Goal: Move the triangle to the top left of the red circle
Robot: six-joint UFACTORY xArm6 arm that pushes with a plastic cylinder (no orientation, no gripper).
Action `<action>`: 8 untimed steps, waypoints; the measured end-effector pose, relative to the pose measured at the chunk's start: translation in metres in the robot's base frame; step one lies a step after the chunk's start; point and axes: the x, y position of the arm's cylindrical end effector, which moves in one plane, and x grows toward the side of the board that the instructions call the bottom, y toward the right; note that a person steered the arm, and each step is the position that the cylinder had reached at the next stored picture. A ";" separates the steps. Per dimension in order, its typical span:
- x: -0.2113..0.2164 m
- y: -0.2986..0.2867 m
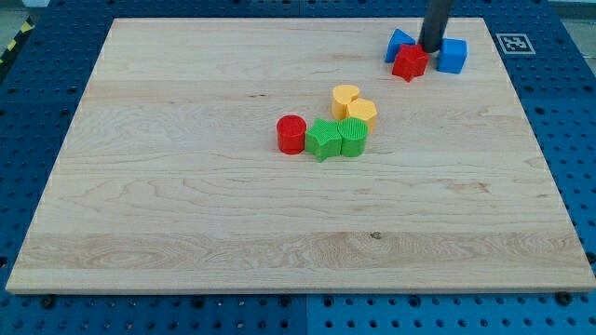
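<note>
The red circle block (291, 134) stands near the board's middle. The blue triangle (400, 43) lies at the view's top right, touching a red star block (410, 62). A blue cube (453, 56) sits just right of the star. My tip (431, 48) comes down between the blue triangle and the blue cube, just above the red star and touching or nearly touching it. The triangle is far to the upper right of the red circle.
A green star (324, 139) and a green round block (353, 136) sit right of the red circle. A yellow heart (345, 97) and a yellow block (362, 113) lie just above them. The wooden board (186, 233) rests on a blue pegboard table.
</note>
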 end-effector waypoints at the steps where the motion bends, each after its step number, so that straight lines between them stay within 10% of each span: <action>1: 0.002 -0.022; 3: 0.002 -0.144; 8: 0.019 -0.212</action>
